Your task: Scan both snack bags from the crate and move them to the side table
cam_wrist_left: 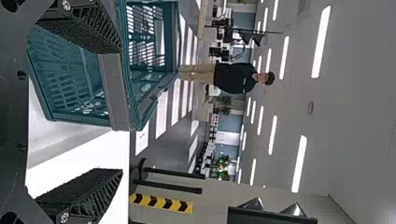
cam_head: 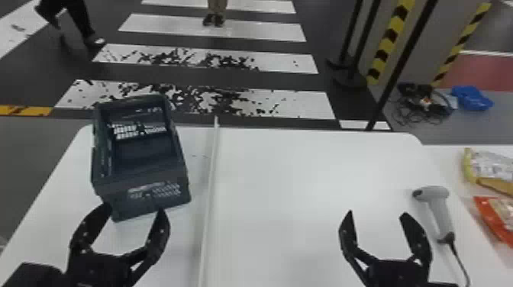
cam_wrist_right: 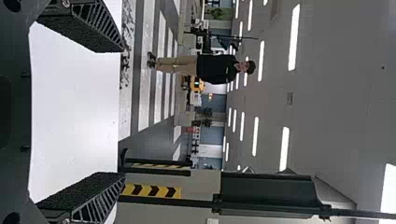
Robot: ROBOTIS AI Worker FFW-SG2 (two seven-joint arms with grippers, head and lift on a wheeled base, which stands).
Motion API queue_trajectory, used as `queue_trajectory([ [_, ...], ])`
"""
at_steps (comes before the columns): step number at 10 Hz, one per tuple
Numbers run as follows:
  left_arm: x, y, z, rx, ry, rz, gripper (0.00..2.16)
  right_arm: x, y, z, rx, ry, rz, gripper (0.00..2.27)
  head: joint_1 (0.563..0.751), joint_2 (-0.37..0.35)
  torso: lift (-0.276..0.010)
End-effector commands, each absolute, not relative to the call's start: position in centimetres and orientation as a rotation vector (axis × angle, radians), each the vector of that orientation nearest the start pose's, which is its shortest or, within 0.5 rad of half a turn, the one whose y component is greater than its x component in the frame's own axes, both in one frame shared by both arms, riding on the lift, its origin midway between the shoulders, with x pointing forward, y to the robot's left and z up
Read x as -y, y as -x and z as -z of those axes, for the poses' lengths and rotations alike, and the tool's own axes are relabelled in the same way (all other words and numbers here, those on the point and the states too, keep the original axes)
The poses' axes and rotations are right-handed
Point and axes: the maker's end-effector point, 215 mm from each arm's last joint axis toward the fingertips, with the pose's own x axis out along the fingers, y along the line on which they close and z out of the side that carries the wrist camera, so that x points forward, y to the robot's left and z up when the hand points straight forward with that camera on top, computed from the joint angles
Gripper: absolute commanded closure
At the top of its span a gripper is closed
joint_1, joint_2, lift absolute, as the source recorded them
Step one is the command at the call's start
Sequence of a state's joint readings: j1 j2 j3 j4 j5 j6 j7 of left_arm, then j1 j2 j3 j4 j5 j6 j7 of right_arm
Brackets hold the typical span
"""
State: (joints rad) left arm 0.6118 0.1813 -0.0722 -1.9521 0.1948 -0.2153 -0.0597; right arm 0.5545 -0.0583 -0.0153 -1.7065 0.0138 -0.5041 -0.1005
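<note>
My left gripper (cam_head: 133,210) stands open in front of the near wall of the dark crate (cam_head: 152,194); no bag can be made out inside the crate. In the left wrist view the open left gripper (cam_wrist_left: 121,109) faces the teal-looking crate (cam_wrist_left: 70,79). My right gripper (cam_head: 376,215) is open over the white table, left of the grey scanner (cam_head: 441,210); the right wrist view has this gripper (cam_wrist_right: 123,112) with nothing between its fingers. On the side table at the right lie a yellow-edged snack bag (cam_head: 490,168) and a red snack bag (cam_head: 496,217).
A raised white strip (cam_head: 210,171) runs front to back across the white table (cam_head: 297,183), between crate and right gripper. The scanner's cable (cam_head: 460,261) trails to the front edge. The side table (cam_head: 446,160) adjoins on the right. Dark poles (cam_head: 400,68) stand behind.
</note>
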Motion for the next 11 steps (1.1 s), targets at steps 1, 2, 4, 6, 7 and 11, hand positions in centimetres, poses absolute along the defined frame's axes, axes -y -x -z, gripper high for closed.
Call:
queue_trajectory([
  [1, -20.18, -39.59, 37.42, -0.031, 0.081, 0.177, 0.09, 26.28, -39.28, 38.98, 0.089, 0.065, 0.075, 0.04, 0.695, -0.087, -0.099],
  [2, -20.23, -39.55, 37.3, -0.027, 0.081, 0.175, 0.09, 26.08, -39.33, 39.02, 0.089, 0.063, 0.071, 0.04, 0.695, -0.088, -0.099],
  [4, -20.39, -39.73, 37.1, -0.021, 0.08, 0.171, 0.09, 25.68, -39.35, 38.96, 0.09, 0.064, 0.064, 0.04, 0.695, -0.083, -0.099],
  [6, -20.37, -39.96, 37.52, -0.026, 0.08, 0.17, 0.09, 25.8, -39.47, 38.83, 0.093, 0.064, 0.067, 0.04, 0.695, -0.076, -0.099],
  [7, -20.31, -39.96, 37.71, -0.029, 0.081, 0.17, 0.09, 25.76, -39.59, 38.71, 0.096, 0.064, 0.065, 0.04, 0.695, -0.076, -0.099],
  [11, -20.21, -39.97, 37.89, -0.031, 0.087, 0.167, 0.09, 25.38, -39.89, 38.87, 0.093, 0.061, 0.059, 0.04, 0.695, -0.075, -0.099],
])
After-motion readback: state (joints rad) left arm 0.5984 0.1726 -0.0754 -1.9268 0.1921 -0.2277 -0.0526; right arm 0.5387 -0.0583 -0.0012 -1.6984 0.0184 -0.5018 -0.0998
